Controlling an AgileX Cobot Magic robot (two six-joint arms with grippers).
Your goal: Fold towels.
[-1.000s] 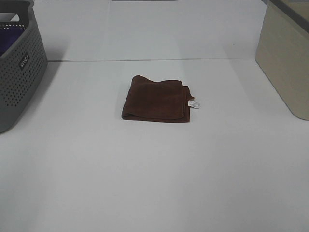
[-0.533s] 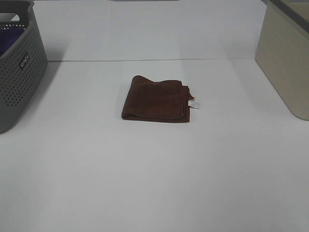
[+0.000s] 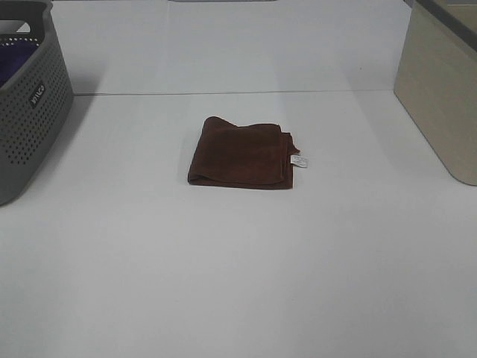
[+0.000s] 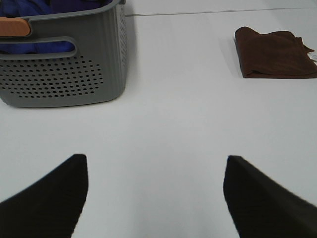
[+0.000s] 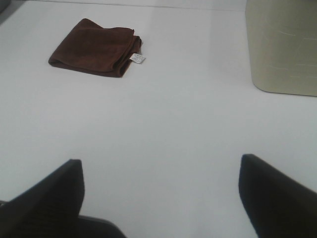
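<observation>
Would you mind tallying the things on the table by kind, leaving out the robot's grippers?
Towels: 1, brown and folded
Baskets: 1, grey, with purple fabric inside
Bins: 1, beige
Total: 3 things on the table, plus the fabric in the basket.

Soft, matt brown cloth on the towel (image 3: pixel 240 152), a nap to it, with a small white fabric tag (image 3: pixel 299 160). The surface (image 3: pixel 238 268) looks smooth and white, faintly sheeny. Grey basket (image 3: pixel 30 104) is perforated matt plastic; the beige bin (image 3: pixel 440 97) smooth plastic.
</observation>
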